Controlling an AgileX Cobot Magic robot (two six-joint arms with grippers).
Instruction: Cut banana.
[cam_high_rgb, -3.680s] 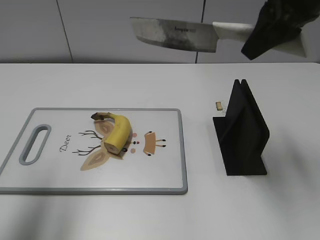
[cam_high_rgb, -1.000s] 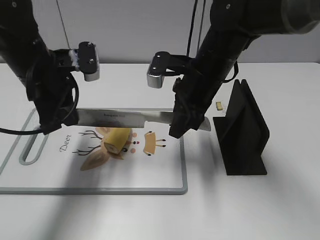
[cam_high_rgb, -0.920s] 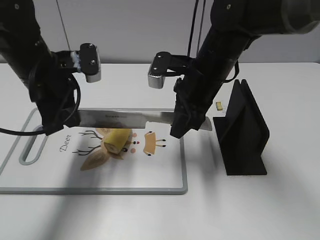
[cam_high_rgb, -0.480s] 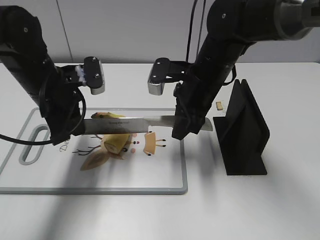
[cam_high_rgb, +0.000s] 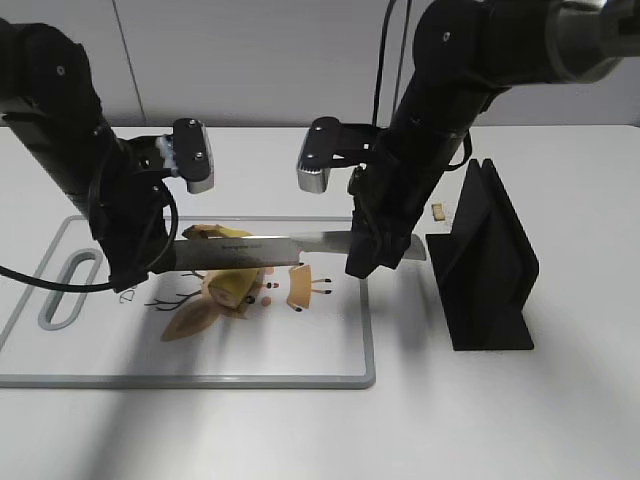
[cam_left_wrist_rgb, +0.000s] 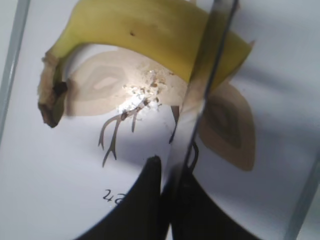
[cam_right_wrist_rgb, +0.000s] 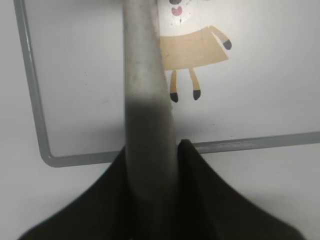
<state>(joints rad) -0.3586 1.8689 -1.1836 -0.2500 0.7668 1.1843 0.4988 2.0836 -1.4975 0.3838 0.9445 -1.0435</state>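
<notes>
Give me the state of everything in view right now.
Banana: unpeeled, lying on the board, blade across it.
Knife: held level, gripped at both ends.
Left hand: shut on the blade tip.
Right hand: shut on the handle.
Cutting board: flat on the table.
Knife stand: upright, empty.

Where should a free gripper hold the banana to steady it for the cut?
Grip the banana at its stem end, coming from the side away from the knife. That end narrows and lies clear of the blade, which crosses near the cut end.
</notes>
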